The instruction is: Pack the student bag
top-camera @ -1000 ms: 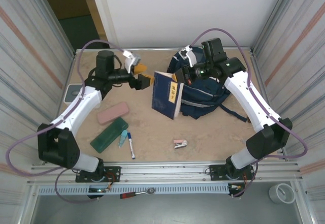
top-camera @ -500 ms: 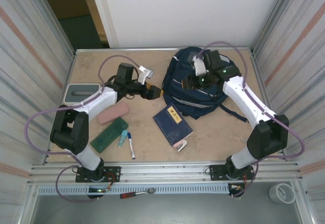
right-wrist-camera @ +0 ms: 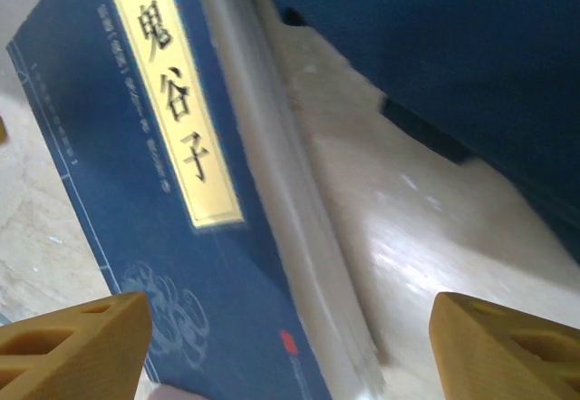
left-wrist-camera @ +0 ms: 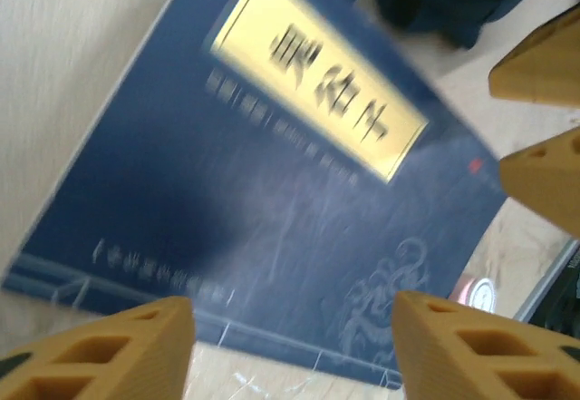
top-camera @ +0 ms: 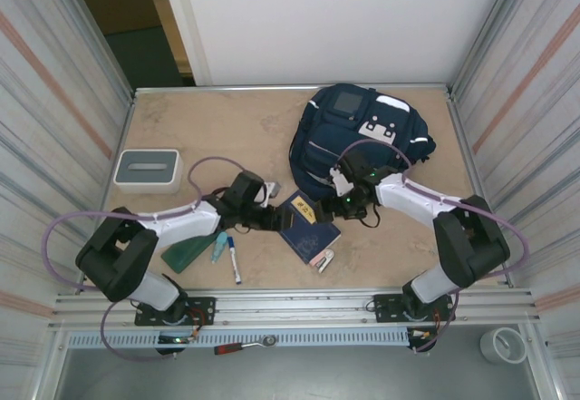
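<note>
The left arm (top-camera: 172, 223) covers part of the green pencil case (top-camera: 186, 249). Both the left end effector (left-wrist-camera: 290, 314) and the right end effector (right-wrist-camera: 290, 307) hover spread wide, holding nothing, over the blue book (top-camera: 308, 226), just beside the student bag (top-camera: 362, 141) at the back, just right of centre. Bare worktop (top-camera: 208, 128) lies far left.

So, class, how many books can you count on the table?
1. The blue book lies flat on the table, just in front of the student bag. More could be hidden inside the bag.
</note>
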Motion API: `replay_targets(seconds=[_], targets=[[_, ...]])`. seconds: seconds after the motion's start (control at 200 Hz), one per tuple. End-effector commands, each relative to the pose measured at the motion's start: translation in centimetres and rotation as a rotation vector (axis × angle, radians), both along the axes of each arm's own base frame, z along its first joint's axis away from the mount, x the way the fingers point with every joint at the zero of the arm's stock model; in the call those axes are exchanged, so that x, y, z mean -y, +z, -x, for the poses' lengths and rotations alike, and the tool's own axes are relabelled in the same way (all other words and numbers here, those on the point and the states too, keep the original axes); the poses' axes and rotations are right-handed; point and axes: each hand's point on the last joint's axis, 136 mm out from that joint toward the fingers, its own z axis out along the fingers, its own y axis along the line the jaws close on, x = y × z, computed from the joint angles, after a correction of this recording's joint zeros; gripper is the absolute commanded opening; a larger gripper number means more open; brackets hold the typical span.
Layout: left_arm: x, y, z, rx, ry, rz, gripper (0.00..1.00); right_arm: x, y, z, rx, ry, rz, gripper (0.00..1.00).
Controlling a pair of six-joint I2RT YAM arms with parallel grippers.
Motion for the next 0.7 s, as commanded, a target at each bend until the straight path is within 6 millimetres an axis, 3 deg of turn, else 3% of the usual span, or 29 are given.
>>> replay_targets(seconds=[0.0, 0.135, 0.351, 0.506, 0.611, 0.696], targets=[[-1.9, -0.9, 0.4, -0.021, 0.136, -0.034, 0.51, -2.5, -0.8, -0.2, -0.010, 0.049, -0.055, 0.76], [-2.3, -2.6, 1.6, -0.063, 0.166, -0.019, 0.43, -3.8, -2.2, -0.1, -0.030, 0.083, -0.050, 0.69], [-0.4, -3.2, 0.7, -0.076, 0.141, 0.028, 0.35, -6.1, -1.5, -0.6, -0.014, 0.114, -0.100, 0.34], [-1.1, -2.3, -1.3, -0.035, 0.179, 0.021, 0.34, -8.9, 1.7, -2.1, 0.028, 0.117, -0.216, 0.07], [-2.5, -0.5, -2.8, 0.005, 0.233, 0.038, 0.37, -10.0, 4.9, -3.2, 0.075, 0.105, -0.284, 0.00], [-4.0, 1.8, -3.9, 0.063, 0.277, 0.047, 0.46, -9.9, 7.7, -4.1, 0.110, 0.068, -0.336, 0.00]])
